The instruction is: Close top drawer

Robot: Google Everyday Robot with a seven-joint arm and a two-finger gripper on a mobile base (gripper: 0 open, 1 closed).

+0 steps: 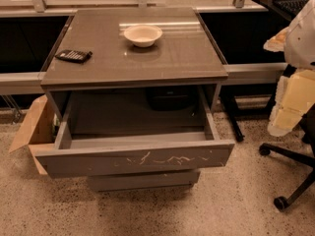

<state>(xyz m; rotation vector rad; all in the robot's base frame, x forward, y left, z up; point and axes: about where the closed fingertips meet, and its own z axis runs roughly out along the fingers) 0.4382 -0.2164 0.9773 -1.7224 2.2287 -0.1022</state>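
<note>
Camera view. In the lower middle of the frame: top drawer (133, 159), pulled well out from the grey cabinet (162, 58), scratched front panel facing the camera, slightly tilted down to the left. Nothing loose visible on the inner floor of it; a dark boxy shape (170, 98) far back in the opening, not identifiable. Just beneath the open front: a plain lower drawer front (142, 180), pushed in.

On the cabinet top: a pale bowl (142, 35) upright near the back middle; a small black keypad device (73, 56) lying flat near the left edge, well apart from the bowl.

At the right edge, mid height: gripper (293, 102), pale and yellowish, well apart from the drawer, touching nothing. Open or closed: open.

Lower left, beside the cabinet: an open cardboard box (34, 127). Lower right: a black chair base (290, 181) on the speckled floor (147, 215).
</note>
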